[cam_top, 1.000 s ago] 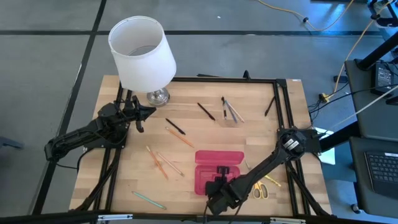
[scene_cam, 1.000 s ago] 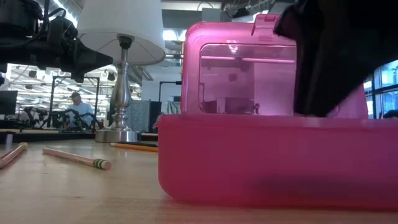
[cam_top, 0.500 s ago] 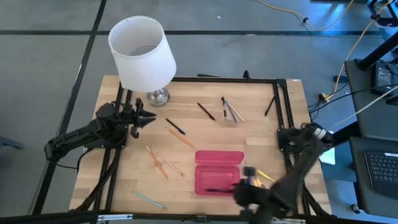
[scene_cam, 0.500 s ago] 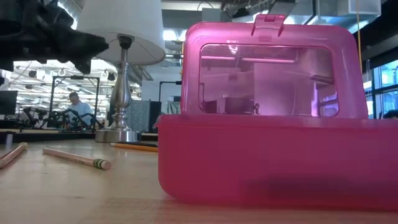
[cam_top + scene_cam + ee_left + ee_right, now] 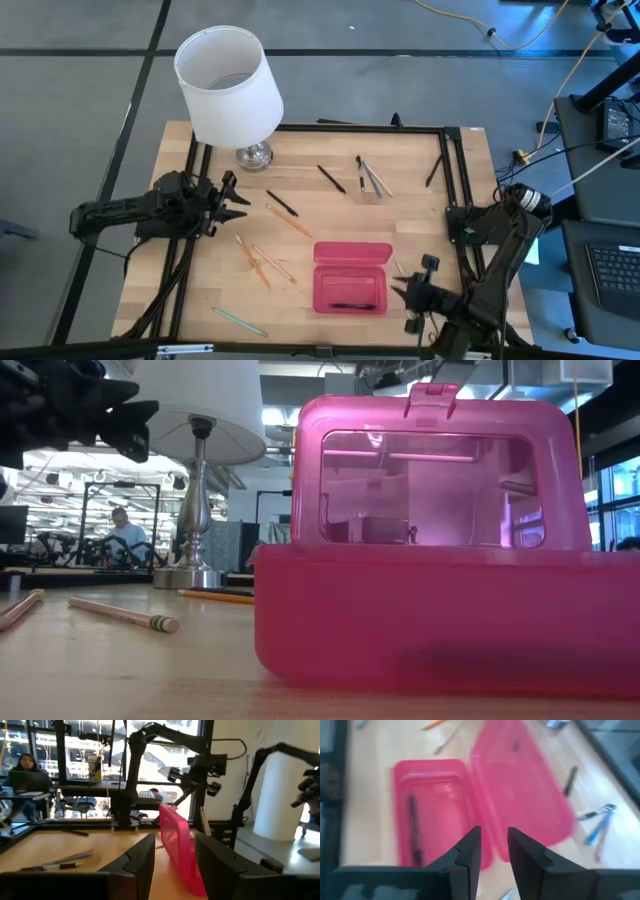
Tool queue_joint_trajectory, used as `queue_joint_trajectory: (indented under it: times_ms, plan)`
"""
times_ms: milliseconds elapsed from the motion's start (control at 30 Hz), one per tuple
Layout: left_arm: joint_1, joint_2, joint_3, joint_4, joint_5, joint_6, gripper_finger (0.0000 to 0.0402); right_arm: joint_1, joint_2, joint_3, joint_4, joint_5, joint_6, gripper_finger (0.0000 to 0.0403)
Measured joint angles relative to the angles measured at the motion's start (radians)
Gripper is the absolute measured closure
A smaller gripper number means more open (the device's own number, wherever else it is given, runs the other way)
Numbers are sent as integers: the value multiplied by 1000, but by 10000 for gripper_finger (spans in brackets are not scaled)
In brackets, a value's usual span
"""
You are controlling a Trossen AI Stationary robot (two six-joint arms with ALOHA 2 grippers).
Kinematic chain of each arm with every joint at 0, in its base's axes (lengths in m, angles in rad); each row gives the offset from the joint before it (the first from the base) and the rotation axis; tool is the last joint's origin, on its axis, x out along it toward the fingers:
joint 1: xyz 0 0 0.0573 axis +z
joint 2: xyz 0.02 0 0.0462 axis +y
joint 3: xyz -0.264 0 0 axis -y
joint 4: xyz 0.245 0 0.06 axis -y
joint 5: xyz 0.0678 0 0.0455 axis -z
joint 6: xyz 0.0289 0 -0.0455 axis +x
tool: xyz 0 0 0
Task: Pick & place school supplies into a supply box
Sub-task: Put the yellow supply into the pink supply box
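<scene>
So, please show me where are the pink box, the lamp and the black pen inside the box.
pink box [image 5: 351,254]: high view, on its open lid.
lamp [image 5: 228,85]: high view, on the white shade.
black pen [image 5: 413,827]: right wrist view, on the middle of its shaft, in the tray.

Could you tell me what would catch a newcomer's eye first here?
The open pink box at the table's near edge, with one black pen in it. Behind it, the white lamp stands at the far left corner. Pens and pencils lie scattered between them.
</scene>
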Motion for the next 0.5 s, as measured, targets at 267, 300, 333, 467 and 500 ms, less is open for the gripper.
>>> queue_joint_trajectory:
  times_ms: [267, 300, 333, 467, 500]
  plan:
    - [-249, 189, 97, -6, -188, 107, 270, 0, -191, -269, 214, 3, 85, 304]
    - [-278, 221, 114, -12, -223, 124, 270, 0, -212, -290, 240, -1, 74, 304]
    - [-305, 252, 132, -29, -256, 138, 270, 0, -232, -309, 264, -7, 71, 304]
    - [-409, 397, 236, -178, -385, 154, 274, 0, -277, -371, 307, -31, 74, 304]
    - [-432, 434, 265, -232, -421, 145, 274, 0, -281, -383, 319, -31, 74, 304]
